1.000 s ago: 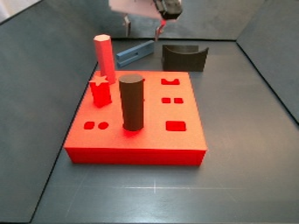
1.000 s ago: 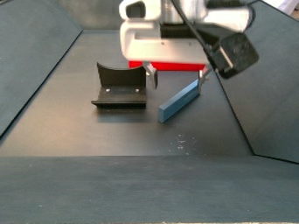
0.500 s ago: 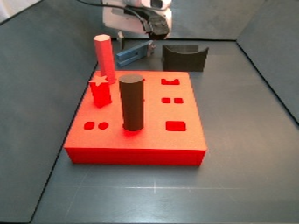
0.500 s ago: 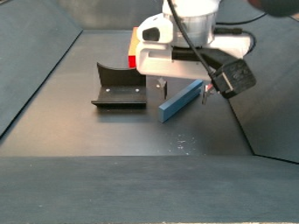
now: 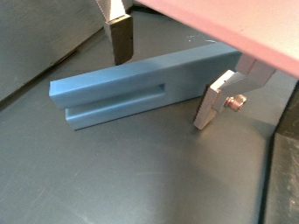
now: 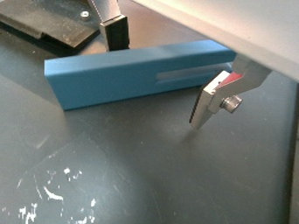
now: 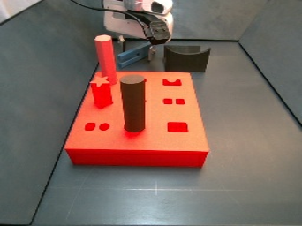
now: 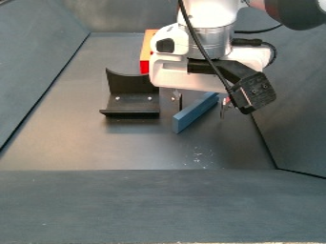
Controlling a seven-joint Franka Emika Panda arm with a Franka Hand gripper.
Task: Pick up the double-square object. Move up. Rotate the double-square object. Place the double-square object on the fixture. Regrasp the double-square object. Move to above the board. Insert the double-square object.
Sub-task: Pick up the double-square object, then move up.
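Note:
The double-square object (image 7: pixel 132 55) is a grey-blue bar lying flat on the floor beside the fixture (image 7: pixel 186 57). It shows in both wrist views (image 5: pixel 140 87) (image 6: pixel 128 77) and in a side view (image 8: pixel 193 112). My gripper (image 8: pixel 193 100) is low over the bar and open. One finger (image 5: pixel 121 39) stands on one long side and the other on the opposite side, both a little apart from the bar. The gripper also shows in both wrist views (image 5: pixel 163 91) (image 6: pixel 159 81) and in a side view (image 7: pixel 144 42).
The red board bears a red hexagonal post (image 7: pixel 105 57), a red star peg (image 7: pixel 101 88) and a dark grey cylinder (image 7: pixel 132 104). The dark fixture (image 8: pixel 130 95) sits beside the bar and also shows in a wrist view (image 6: pixel 52 26). Sloped tray walls (image 8: pixel 51 76) bound the floor.
My gripper has come down from above the bar to floor level, so its open fingers now straddle it. The bar has not moved.

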